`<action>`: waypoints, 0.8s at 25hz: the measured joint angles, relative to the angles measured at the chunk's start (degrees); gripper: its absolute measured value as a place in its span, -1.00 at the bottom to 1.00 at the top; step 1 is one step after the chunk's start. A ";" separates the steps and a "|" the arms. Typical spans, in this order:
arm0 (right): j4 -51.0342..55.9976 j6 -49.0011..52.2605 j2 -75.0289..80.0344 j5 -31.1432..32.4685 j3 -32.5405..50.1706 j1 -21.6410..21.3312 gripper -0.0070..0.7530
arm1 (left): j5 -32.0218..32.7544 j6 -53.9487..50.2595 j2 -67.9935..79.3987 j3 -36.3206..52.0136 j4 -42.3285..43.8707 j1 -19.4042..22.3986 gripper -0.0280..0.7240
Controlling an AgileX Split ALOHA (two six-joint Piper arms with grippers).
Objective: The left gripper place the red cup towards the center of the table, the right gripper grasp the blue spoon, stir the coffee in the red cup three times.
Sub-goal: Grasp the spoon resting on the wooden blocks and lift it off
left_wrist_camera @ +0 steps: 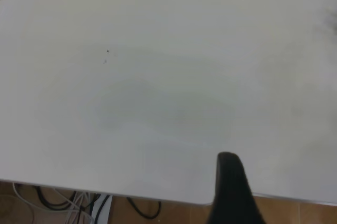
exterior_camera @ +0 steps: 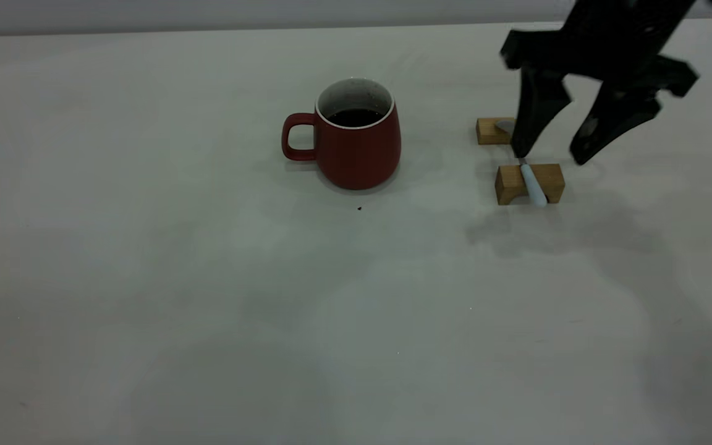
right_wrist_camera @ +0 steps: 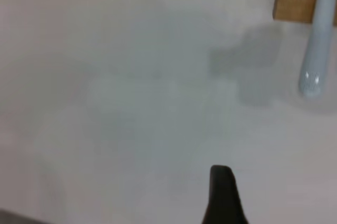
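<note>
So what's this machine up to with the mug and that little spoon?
The right gripper hangs open just above the blue spoon, which lies across two small wooden blocks; nothing is gripped yet. The red cup, with dark coffee in it, stands alone near the middle of the table, handle pointing away from the spoon. In the left wrist view, one finger of the left gripper shows near the table's edge, touching nothing. No stirring has begun.
</note>
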 joint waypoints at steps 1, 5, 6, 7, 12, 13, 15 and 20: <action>-0.59 0.84 1.67 0.41 -1.54 0.05 0.56 | 0.00 0.00 0.00 0.00 0.00 0.00 0.54; -4.86 6.22 7.61 3.37 -7.69 0.18 0.56 | 0.00 0.00 0.00 0.00 0.00 0.00 0.54; -6.19 7.40 8.97 4.60 -8.91 0.31 0.56 | 0.00 0.00 0.00 0.00 0.00 0.00 0.54; -7.09 7.99 9.98 5.59 -10.16 0.45 0.56 | 0.00 0.00 0.00 0.00 0.00 0.00 0.54; -7.90 8.86 13.84 6.76 -14.06 1.61 0.56 | 0.00 0.00 0.00 0.00 0.00 0.00 0.54; -7.90 8.91 14.38 6.49 -14.43 1.78 0.56 | 0.00 0.00 0.00 0.00 0.00 0.00 0.54; -7.90 8.91 15.45 6.12 -15.11 1.96 0.56 | 0.00 0.00 0.00 0.00 0.00 0.00 0.54; -9.61 9.34 17.00 6.04 -15.21 1.96 0.56 | 0.00 0.05 0.00 0.00 0.00 0.00 0.54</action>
